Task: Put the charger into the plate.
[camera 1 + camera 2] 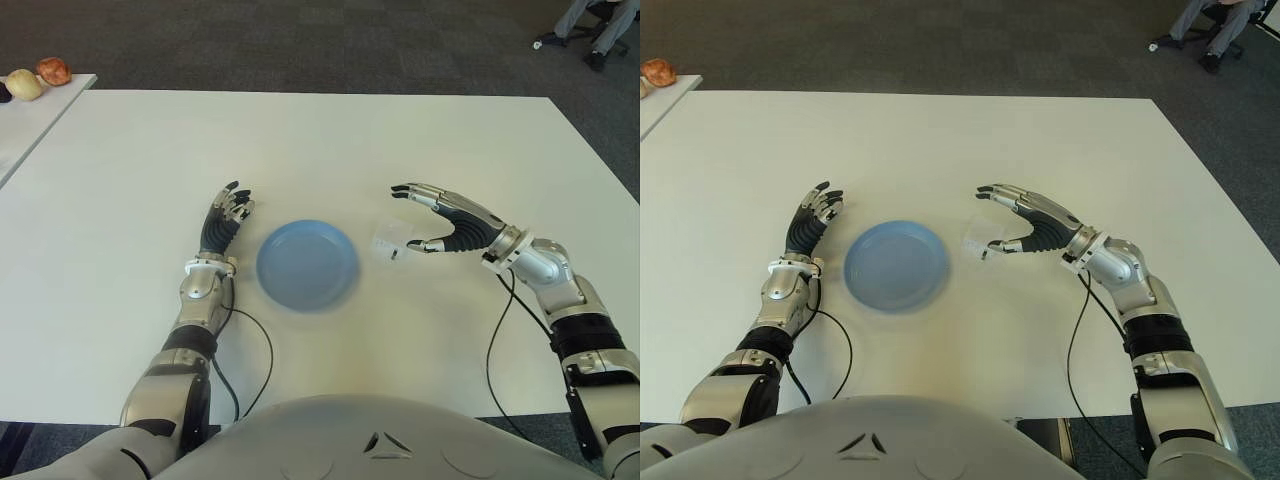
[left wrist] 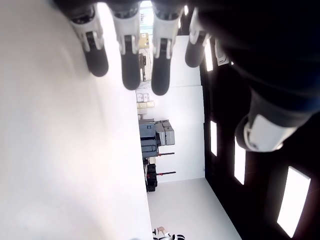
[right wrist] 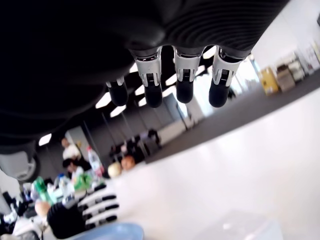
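Charger point(image 1: 391, 241) sits below my right hand's point(image 1: 448, 222) spread fingers point(image 1: 415, 190) and thumb, ungrasped. Blue plate point(image 1: 307, 264) lies beyond those fingertips; my left hand point(image 1: 224, 222) beside it, fingers apart

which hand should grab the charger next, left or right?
Right. The right hand, fingers spread, is above the small white charger on the white table. The left hand sits open on the far side of the round blue plate, which lies between it and the charger.
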